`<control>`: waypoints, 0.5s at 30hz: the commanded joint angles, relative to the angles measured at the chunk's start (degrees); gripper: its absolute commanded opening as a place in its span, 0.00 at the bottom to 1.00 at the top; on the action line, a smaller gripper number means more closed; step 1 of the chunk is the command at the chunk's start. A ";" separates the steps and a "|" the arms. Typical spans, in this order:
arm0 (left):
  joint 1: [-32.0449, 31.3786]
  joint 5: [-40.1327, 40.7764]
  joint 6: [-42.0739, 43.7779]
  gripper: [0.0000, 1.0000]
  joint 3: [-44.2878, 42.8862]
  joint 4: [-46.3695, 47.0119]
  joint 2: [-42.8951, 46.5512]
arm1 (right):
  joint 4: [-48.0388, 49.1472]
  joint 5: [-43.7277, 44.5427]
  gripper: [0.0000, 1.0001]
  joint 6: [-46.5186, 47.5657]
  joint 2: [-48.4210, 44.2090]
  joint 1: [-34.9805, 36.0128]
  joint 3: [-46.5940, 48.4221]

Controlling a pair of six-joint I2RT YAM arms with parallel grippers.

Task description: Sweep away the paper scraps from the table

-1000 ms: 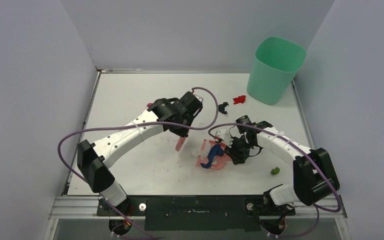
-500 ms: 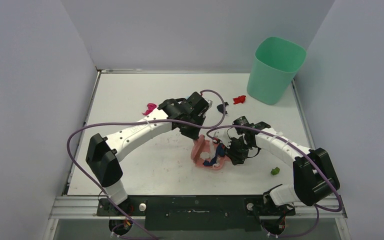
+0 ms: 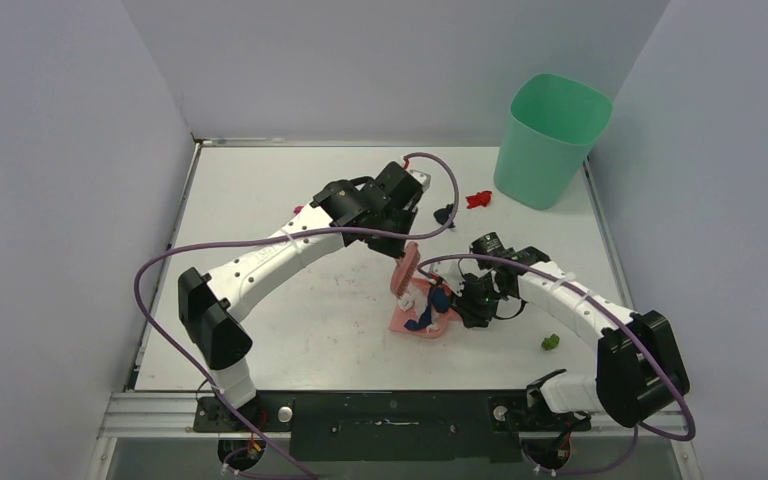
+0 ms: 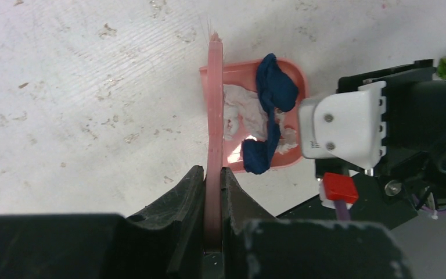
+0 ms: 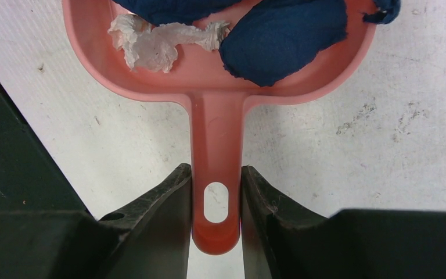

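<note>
My left gripper [image 3: 398, 245] is shut on the pink brush [image 3: 404, 268], seen edge-on in the left wrist view [image 4: 213, 116] at the mouth of the pink dustpan [image 4: 238, 65]. My right gripper [image 5: 216, 197] is shut on the dustpan's handle [image 5: 216, 145]; the pan [image 3: 400, 322] lies on the table [image 3: 290, 320]. Dark blue scraps [image 5: 284, 35] and a white scrap [image 5: 151, 40] lie in the pan. A red scrap [image 3: 478, 199] and a black scrap [image 3: 445, 212] lie near the bin. A green scrap [image 3: 550, 342] lies at the right front. The magenta scrap is hidden behind my left arm.
A green bin [image 3: 550, 140] stands upright at the back right corner. Grey walls close in the table on the left, back and right. The black front rail [image 3: 390, 410] carries both arm bases.
My left arm swung the brush rightward to the dustpan's mouth, then raised it a little. The dark blue scrap went further into the pan. The right gripper and pan barely moved.
</note>
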State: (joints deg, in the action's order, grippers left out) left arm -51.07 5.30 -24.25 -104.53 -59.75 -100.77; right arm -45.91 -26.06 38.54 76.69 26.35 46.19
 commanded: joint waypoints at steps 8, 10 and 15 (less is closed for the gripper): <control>0.36 13.84 3.33 0.00 1.43 -3.87 13.24 | 2.69 -3.88 0.18 1.10 -3.60 -1.20 -0.03; 1.39 15.44 4.33 0.00 5.83 -2.29 16.39 | 2.28 -4.69 0.18 1.41 -3.94 -1.67 0.51; 4.59 16.18 5.35 0.00 22.98 6.62 26.14 | 0.14 -5.04 0.18 1.71 -4.09 -2.61 3.67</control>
State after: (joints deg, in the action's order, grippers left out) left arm -48.86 18.55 -20.49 -91.79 -60.29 -80.53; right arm -45.32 -28.80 39.42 74.56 24.47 46.02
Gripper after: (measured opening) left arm 0.098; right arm 0.308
